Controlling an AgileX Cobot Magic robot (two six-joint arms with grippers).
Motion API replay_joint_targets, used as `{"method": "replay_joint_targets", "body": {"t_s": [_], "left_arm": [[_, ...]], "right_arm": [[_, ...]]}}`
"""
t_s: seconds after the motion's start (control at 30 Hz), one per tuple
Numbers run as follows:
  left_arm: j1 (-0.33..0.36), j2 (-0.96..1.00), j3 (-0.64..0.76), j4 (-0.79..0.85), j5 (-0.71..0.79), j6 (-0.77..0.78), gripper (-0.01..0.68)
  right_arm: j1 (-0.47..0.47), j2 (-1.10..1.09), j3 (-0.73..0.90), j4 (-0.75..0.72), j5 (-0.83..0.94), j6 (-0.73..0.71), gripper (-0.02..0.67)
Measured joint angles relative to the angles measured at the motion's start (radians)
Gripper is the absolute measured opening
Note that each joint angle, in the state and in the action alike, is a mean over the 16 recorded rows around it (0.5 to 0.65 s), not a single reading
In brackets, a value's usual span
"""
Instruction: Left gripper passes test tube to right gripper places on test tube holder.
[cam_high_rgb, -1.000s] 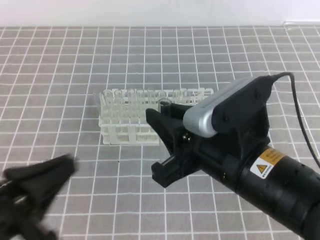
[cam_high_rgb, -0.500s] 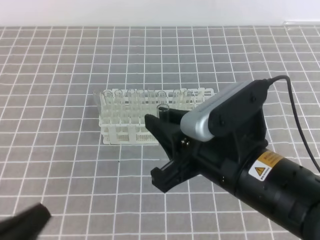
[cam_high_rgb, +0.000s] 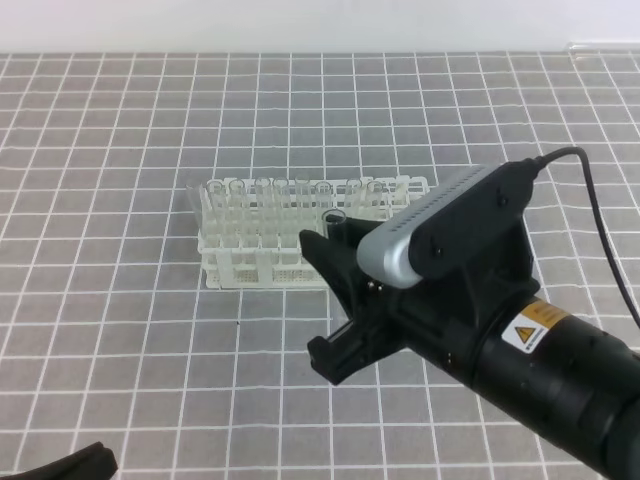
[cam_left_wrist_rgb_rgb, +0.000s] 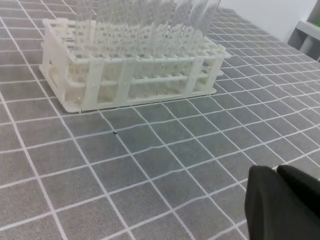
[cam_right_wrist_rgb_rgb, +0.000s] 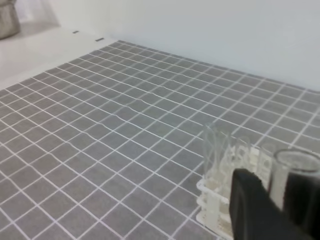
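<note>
Standing on the grey mat with white grid lines, the small white plastic lattice test tube holder is filled along its rear rows with a line of clear glass tubes, all upright with open mouths upward; the front-row square holes appear unoccupied, though the transparency of the glass makes this hard to confirm. In the left wrist view the same rack is seen from low down, its two tiers visible and the tubes rising out of frame.

The slim, colourless, transparent round-bottomed test tube is gripped between the fingers of the bulky black right gripper topped by a rounded silver-grey bar, above the table in front of the holder's right-centre part. Its long axis is held close to vertical, the open rim uppermost; the lower end is hidden by the black fingers. In the right wrist view the rim of the tube is seen just behind the dark finger.

The black two-fingered left gripper is clenched with nothing between its fingers, low at the near left, well apart from the rack
</note>
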Motion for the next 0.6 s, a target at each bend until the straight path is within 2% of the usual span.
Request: {"method": "replay_joint_targets", "body": {"t_s": [0.6], "left_arm": [[0.000,-0.002,-0.005,0.009,0.013,0.002,0.000]], "right_arm": [[0.000,0.000,0.001,0.065,-0.003,-0.070,0.100]]}}
